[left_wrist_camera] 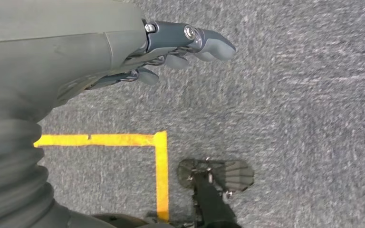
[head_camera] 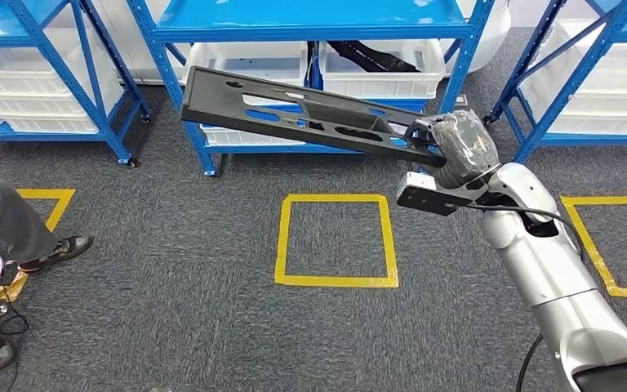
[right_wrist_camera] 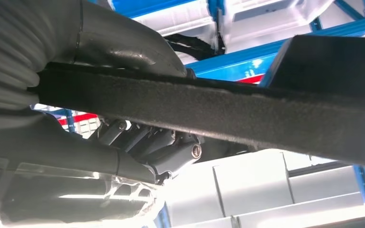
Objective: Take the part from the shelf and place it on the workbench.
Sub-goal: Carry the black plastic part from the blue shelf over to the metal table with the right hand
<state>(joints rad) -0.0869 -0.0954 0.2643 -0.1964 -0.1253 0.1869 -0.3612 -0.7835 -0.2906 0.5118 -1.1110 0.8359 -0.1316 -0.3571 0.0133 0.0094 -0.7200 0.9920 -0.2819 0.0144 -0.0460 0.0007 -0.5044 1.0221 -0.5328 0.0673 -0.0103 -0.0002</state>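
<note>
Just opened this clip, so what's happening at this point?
The robot's right hand grips one end of a long black part with cutouts, holding it in the air in front of the blue shelf stocked with white bins. The left hand holds nothing, fingers loosely curled above the grey carpet. A person's leg and shoe are at the left. Yellow tape squares mark the floor. The part is not yet on any workbench.

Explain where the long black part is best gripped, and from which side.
Grip the black part at its near end edge, coming from the robot's right, as the right hand does now: that edge is thin enough for fingers above and thumb below.
</note>
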